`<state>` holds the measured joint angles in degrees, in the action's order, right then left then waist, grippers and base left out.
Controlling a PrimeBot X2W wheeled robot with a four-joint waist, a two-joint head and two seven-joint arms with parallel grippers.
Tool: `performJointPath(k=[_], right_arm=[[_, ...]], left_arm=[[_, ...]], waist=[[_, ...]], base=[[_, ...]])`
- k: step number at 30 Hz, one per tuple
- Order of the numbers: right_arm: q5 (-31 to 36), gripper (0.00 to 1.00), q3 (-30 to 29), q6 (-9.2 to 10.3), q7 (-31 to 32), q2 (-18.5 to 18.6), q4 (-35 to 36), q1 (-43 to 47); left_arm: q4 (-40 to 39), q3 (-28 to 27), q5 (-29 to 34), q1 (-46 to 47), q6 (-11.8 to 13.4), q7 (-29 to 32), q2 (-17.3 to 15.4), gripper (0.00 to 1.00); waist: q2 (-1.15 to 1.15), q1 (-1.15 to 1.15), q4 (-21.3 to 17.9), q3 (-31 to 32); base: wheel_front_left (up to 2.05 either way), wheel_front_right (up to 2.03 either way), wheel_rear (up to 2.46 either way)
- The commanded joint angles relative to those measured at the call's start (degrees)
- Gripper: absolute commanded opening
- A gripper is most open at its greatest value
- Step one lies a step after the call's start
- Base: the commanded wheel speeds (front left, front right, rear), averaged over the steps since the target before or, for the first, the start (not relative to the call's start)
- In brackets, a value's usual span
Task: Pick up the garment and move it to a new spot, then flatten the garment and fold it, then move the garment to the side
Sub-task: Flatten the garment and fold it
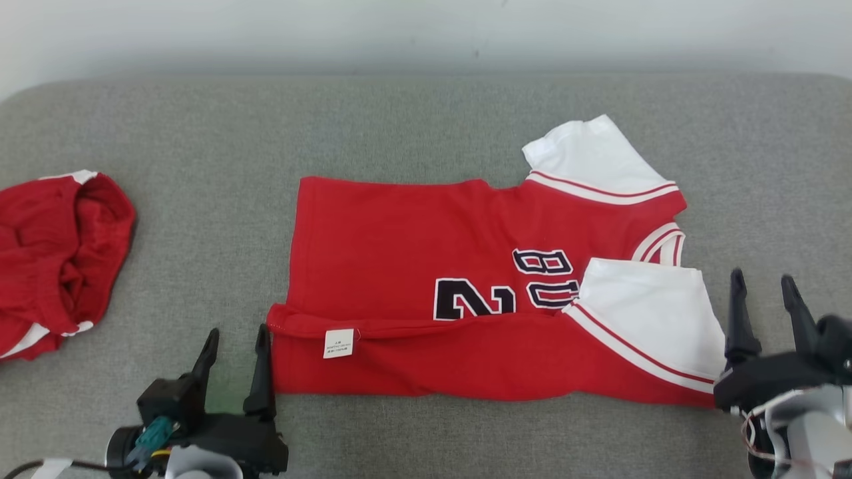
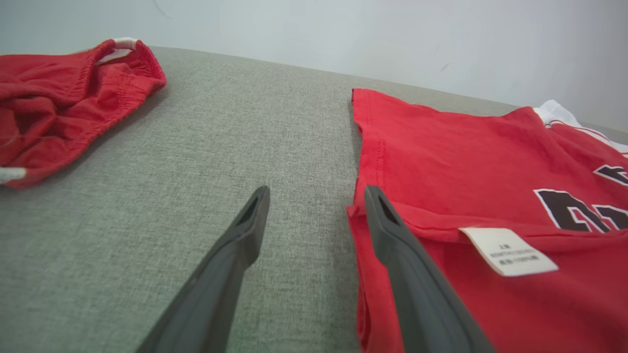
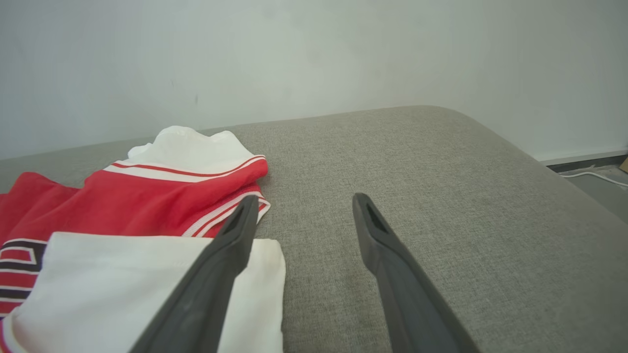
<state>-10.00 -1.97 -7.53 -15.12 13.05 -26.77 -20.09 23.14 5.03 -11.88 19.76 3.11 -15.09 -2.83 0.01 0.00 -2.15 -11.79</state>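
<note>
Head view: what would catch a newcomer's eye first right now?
The red jersey with white sleeves lies centred on the grey cushion, its near edge folded over. A crumpled red garment sits at far left. The left gripper and right gripper stand open at the jersey's near corners.

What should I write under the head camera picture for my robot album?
Left hand and right hand, both open, flank a partly folded red jersey on a grey cushion.
</note>
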Motion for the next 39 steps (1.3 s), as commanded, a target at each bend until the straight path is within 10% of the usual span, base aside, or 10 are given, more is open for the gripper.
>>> performJointPath(k=[1,25,26,28,29,39], right_arm=[[-0.5,1.0,0.0,0.08,0.0,-0.2,0.8,2.2],[-8.5,1.0,6.2,0.08,0.1,-2.3,-9.3,8.1],[-8.9,0.94,6.5,0.07,0.1,-2.3,-10.0,7.9],[-9.2,0.18,7.3,0.04,0.3,-2.2,-11.3,7.4],[-9.7,0.0,7.7,0.04,0.3,-2.2,-11.9,7.4],[-10.7,0.0,7.4,0.1,0.0,1.0,-9.6,7.6]], left_arm=[[-0.9,-0.4,-0.6,-1.8,0.3,-0.1,-0.1,1.0],[-4.4,1.8,-1.7,-6.4,-0.4,-0.1,-0.1,1.0],[-4.4,2.0,-1.9,-6.4,-0.6,-0.1,-0.1,1.0],[-4.4,2.1,-2.4,-6.3,-1.0,-0.1,-0.1,1.0],[-4.4,2.1,-2.8,-6.3,-1.3,-0.1,-0.1,1.0],[-3.4,3.5,-6.9,-6.2,-4.6,-0.1,-0.1,1.0]], waist=[[-0.01,0.0,0.0,1.3],[-0.01,0.0,0.9,2.2],[-0.01,0.0,1.1,2.2],[-0.01,0.0,1.4,2.1],[-0.01,0.0,1.5,2.0],[-0.01,0.0,0.9,2.5]], base=[[0.0,0.0,0.0],[0.0,0.0,0.0],[0.0,0.0,0.0],[0.0,0.0,0.0],[0.0,0.0,0.0],[0.0,0.0,0.0]])
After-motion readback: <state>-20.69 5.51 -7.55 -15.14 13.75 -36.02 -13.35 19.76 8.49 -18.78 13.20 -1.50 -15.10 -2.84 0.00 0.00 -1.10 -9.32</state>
